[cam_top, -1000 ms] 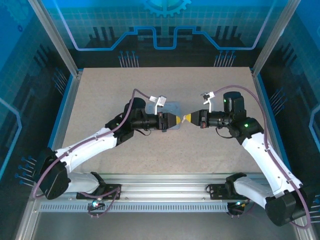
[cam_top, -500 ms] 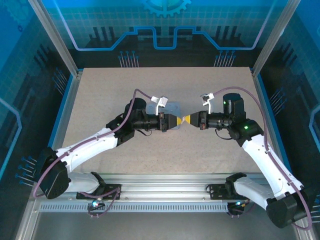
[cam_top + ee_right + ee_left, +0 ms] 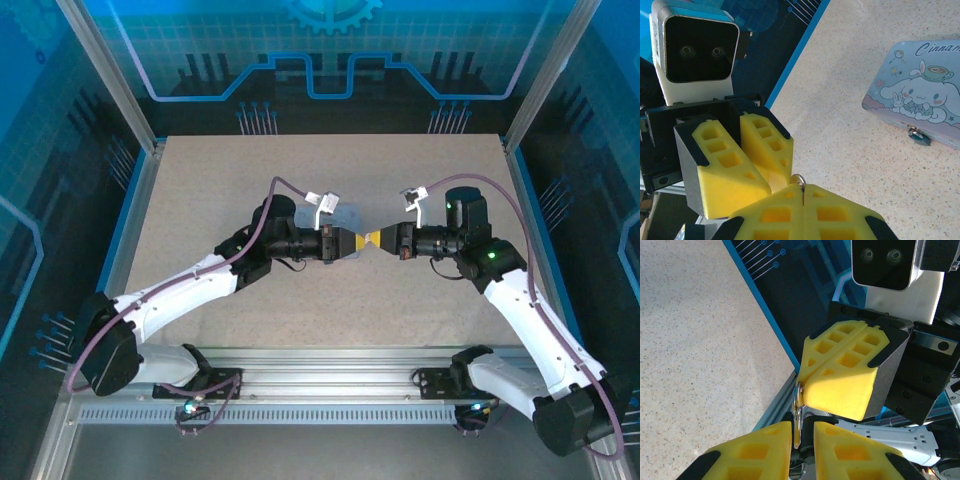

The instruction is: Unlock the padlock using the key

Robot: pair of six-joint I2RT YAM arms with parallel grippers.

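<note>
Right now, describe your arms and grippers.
The left arm and right arm: white links, black joints, a purple cable along each. The left gripper and right gripper: black bodies, yellow grid-pocketed fingers, a white-cased camera on top. A green light on the right arm.

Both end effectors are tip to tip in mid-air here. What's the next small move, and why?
Probably close the left end effector. Only the right end effector appears shut on the key, while the padlock sits apart on the tin box. The left must grip the key before the right can let go.
</note>
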